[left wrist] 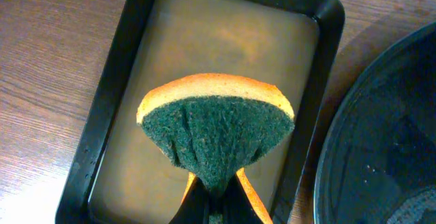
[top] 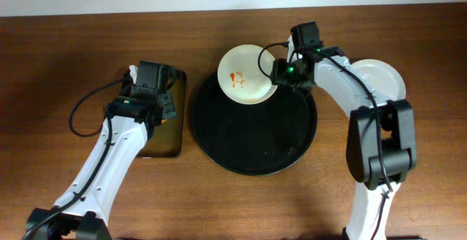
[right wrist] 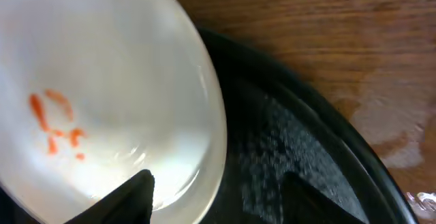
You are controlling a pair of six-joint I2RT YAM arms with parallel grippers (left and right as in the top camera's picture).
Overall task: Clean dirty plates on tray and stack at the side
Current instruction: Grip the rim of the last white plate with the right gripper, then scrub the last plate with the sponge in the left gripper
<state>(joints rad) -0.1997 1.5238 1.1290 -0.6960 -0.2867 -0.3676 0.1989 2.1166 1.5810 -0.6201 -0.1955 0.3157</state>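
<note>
At tray [top: 252,149] far rim, smeared plate [top: 244,72] overhangs edge; right gripper [right wrist: 216,198] jaws apart astride plate rim, probably for lifting. Left of tray, left gripper [left wrist: 216,200] clamps sponge [left wrist: 214,129] over pan [left wrist: 109,101] of liquid, ready for wiping.

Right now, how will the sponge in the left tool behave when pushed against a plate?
Probably soft and floppy: the sponge bunches into a fan where the left tool pinches it. Its green scouring face looks rough, so it should grip, not slide. Likely light, held by one narrow pinch.
</note>
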